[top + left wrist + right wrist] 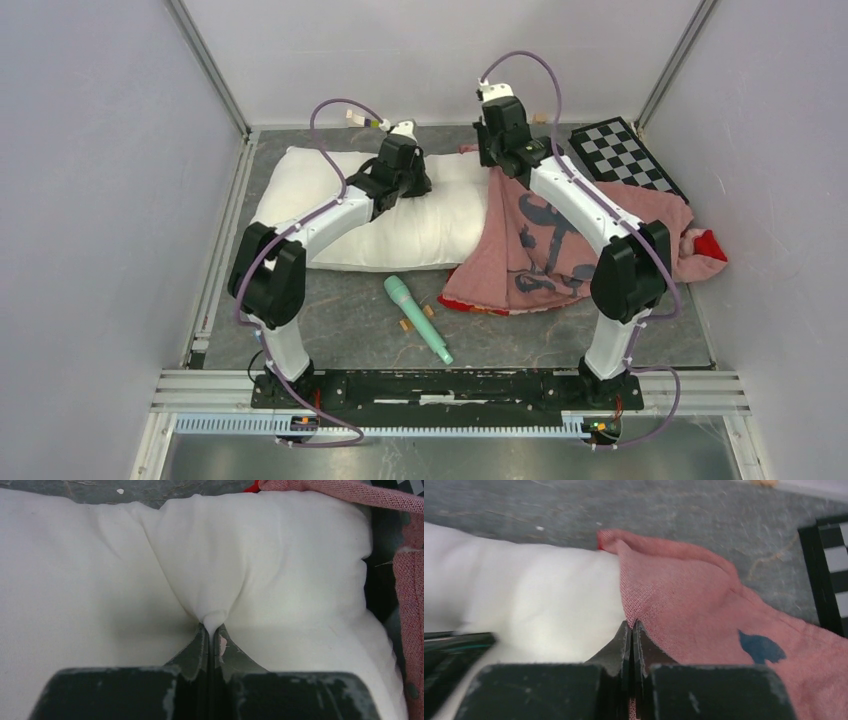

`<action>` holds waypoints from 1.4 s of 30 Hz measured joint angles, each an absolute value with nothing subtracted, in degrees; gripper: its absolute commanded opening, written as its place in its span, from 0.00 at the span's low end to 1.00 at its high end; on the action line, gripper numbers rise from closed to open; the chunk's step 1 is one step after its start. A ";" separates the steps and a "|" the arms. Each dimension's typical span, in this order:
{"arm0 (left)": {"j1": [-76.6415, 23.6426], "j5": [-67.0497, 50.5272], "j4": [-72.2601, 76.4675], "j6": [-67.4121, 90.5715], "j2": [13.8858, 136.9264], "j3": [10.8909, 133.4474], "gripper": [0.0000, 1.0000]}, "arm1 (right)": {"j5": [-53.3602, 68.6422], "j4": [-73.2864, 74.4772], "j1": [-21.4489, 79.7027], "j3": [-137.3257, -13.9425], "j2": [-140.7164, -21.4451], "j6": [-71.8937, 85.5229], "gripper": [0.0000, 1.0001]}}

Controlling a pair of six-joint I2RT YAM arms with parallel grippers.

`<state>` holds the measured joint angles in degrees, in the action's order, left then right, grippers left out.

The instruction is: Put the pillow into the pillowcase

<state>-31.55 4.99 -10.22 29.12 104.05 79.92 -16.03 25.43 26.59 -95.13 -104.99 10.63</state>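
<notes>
So the pillow [420, 228] is the big thing here. It lies across the far left of the table, and its right end is just under the edge of the pillowcase [530, 255]. It looks puffy and light and squashes wherever it's pinched. We reckon a pinch only gets cover fabric and the stuffing lags behind, so it's better to grab near the end that goes in first.

The pillowcase is spread on the right, faded pink side up with the dark brush marks, and a bit of bright red pokes out at its far right. It's thin, floppy cloth that will slump shut unless the hem is held up. We'd take it right at the open edge. We can't tell if the pillow end is actually inside the mouth or just has cloth draped over it.

The checkerboard [628, 152] sits at the far right, touching the case. A teal toy microphone [418, 318] lies near the front, well clear of everything else.

The left gripper [211, 630] is clamped on a tuck of pillow cover, with creases fanning out from the fingers. The right gripper [631, 627] is closed tight on the pillowcase hem, right where it meets the pillow.
</notes>
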 measured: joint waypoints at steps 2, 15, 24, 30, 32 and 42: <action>-32.16 5.28 -9.17 29.26 103.74 79.15 0.03 | -15.99 25.96 28.60 -97.54 -104.97 10.68 0.00; -37.50 9.08 -10.09 41.34 103.44 80.01 0.02 | -10.55 24.64 35.33 -93.49 -102.87 14.37 0.13; -32.73 5.04 -10.15 53.15 108.51 86.08 0.19 | -7.86 23.03 35.27 -86.85 -94.67 15.68 0.63; -33.10 4.36 -12.29 50.46 106.96 86.28 0.75 | -10.09 23.35 36.56 -75.05 -79.83 15.33 0.73; -33.21 4.40 -14.57 48.66 104.55 86.24 0.90 | -10.70 23.24 37.01 -71.61 -76.14 15.31 0.74; -30.68 15.05 -30.65 37.41 82.43 82.32 1.00 | -10.92 21.06 37.60 -57.78 -75.09 15.33 0.74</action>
<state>-30.68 15.05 -30.65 37.41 82.43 82.32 -10.92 21.06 37.60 -57.78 -75.09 15.33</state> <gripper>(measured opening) 0.994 0.745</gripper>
